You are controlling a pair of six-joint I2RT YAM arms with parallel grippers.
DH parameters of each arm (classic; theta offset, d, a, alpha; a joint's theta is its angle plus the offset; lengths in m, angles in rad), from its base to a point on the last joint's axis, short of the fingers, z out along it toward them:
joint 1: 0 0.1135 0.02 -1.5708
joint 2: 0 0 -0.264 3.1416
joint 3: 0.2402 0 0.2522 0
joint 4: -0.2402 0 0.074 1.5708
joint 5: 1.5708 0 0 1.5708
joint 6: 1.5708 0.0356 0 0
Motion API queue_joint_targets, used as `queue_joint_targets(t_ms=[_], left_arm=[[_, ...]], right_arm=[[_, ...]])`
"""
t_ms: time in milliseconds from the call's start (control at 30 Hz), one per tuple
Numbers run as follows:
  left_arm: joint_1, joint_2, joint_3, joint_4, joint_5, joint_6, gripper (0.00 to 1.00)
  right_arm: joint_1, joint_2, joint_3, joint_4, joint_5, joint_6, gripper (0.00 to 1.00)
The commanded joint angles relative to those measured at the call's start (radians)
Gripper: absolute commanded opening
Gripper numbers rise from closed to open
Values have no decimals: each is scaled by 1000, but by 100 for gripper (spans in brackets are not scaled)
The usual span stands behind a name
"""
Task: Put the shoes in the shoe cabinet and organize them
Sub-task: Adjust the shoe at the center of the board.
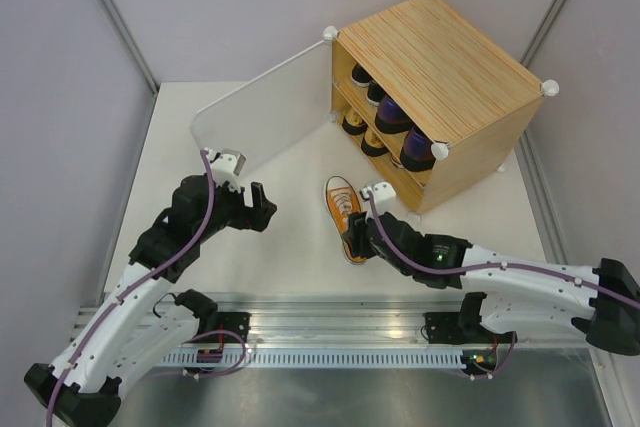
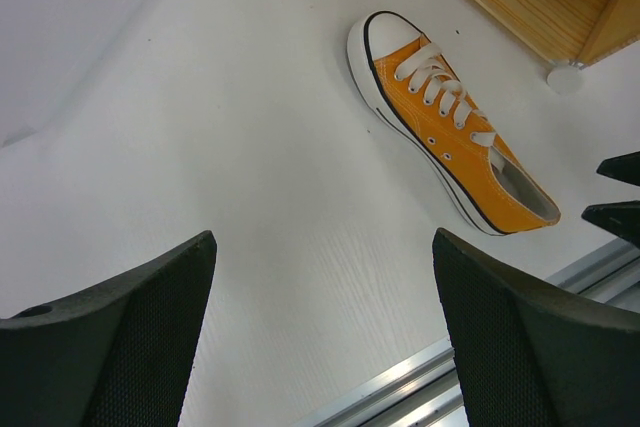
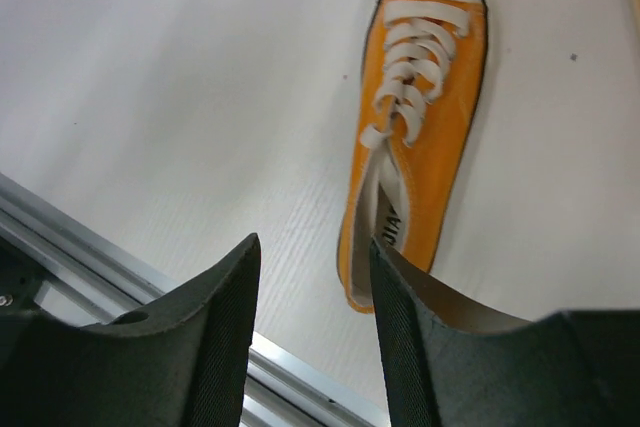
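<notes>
White table (image 1: 290, 247) holds one orange sneaker (image 1: 343, 205), flat, just in front of the shoe cabinet (image 1: 440, 57); right gripper (image 1: 355, 245) reaches low by its heel, jaws half open, gripping nothing; left gripper (image 1: 264, 207) hangs wide open and empty near the door (image 1: 265, 117).

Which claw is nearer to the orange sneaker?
Right. The right claw is at the heel of the orange sneaker; the left claw is well apart, farther left.

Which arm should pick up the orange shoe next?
Right, most likely. The right gripper, open, sits at the heel of the orange shoe. The left gripper, also open, hovers farther off, near the door.
</notes>
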Motion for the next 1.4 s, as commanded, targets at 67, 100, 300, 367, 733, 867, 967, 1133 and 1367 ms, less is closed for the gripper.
queue_joint_targets(t_ms=[67, 100, 300, 367, 733, 867, 967, 1133, 1367], left_arm=[[6, -9, 7, 4, 23, 31, 91], [6, -9, 7, 4, 23, 31, 91], [6, -9, 7, 4, 28, 31, 91], [6, -9, 7, 4, 28, 31, 91], [6, -8, 5, 4, 29, 33, 92], [6, -13, 4, 4, 25, 33, 92], [6, -16, 5, 4, 20, 33, 92], [6, -14, 5, 4, 15, 33, 92], [6, -16, 4, 5, 18, 33, 92]], right_arm=[[-3, -136, -109, -127, 128, 141, 46], [-4, -146, -120, -144, 136, 157, 43], [-20, -137, -190, -147, 145, 235, 26], [-26, -103, -206, -117, 134, 235, 17], [-26, 142, -125, 88, -10, 142, 1], [-24, 221, -48, 161, -73, 80, 1], [-26, 274, 7, 204, -122, 56, 1], [-24, 310, 43, 204, -142, 42, 7], [-27, 230, -17, 160, -102, 56, 1]])
